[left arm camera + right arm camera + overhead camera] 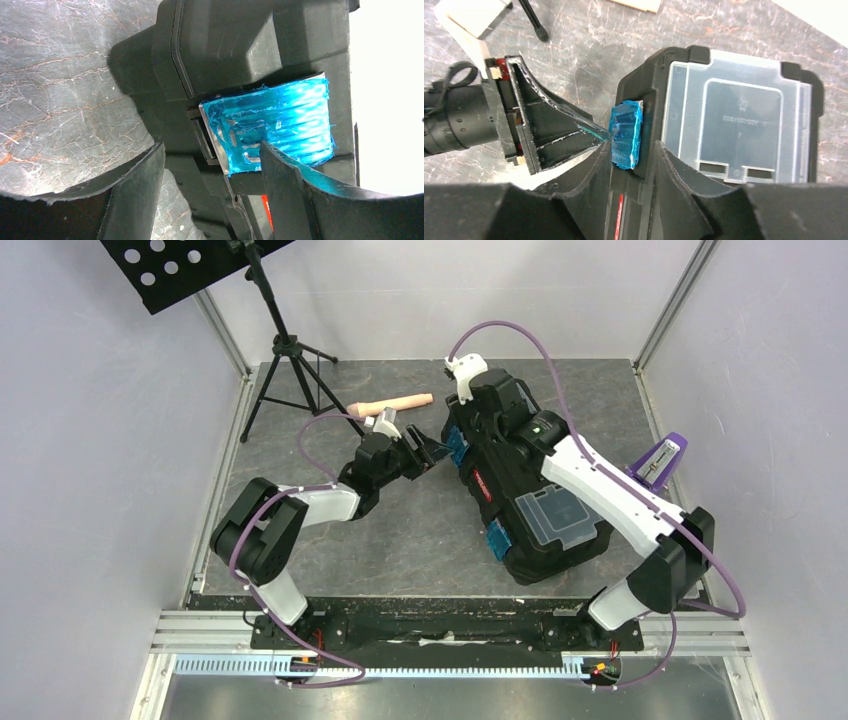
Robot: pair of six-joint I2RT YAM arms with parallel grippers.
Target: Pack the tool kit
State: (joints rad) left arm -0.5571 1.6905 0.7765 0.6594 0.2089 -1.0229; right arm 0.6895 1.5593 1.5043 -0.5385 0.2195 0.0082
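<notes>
**Carefully Now: Two Grippers Near One Latch**

Here the toolbox [540,558] lies on the tabletop [400,530], right of centre, its lid apparently down, with your right arm reaching over it. Only your left gripper is at the farther blue latch [272,125]. Your left gripper [212,147] is spread wide and holds nothing, and one fingertip touches the latch's edge. Your right gripper [633,147] has its jaws slightly parted in the air above the box, clamping nothing that shows.

The danger is in the next moves. The left fingertip is well clear of the right fingers, but a big move from either arm could knock the two together. Press off-centre and the latch may end up only half-fastened. Press hard and the box could slide, since nothing braces it. The nearer latch [497,538] looks worth checking too.

Around you, a beige handle [395,403] lies beyond the left gripper, near the feet of a tripod stand [285,360]. A purple object [657,460] rests at the right edge, close to your right forearm. The purple cable [500,328] loops above the box and could snag.
</notes>
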